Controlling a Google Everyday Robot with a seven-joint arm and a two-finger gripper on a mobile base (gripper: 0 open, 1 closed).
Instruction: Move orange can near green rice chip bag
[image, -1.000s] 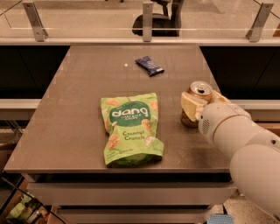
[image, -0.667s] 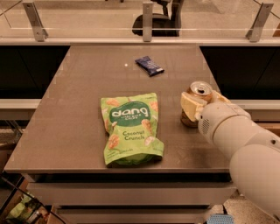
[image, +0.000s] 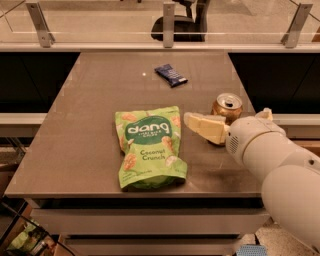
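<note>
Camera view: against one second ago, the gripper (image: 225, 119) has opened at the table's (image: 80, 145) right edge; one cream finger (image: 205, 127) now reaches left across the front of the orange can (image: 227, 106), toward the green rice chip bag (image: 149, 147); the other fingertip shows behind the can on the right; fingers spread, released, can between them; the can is upright and has not shifted, near the bag's upper right corner but apart from it; the bag lies flat, label up, unmoved; the blue snack bar (image: 171, 75) is unchanged at the far side; can and bag contents are not visible.
</note>
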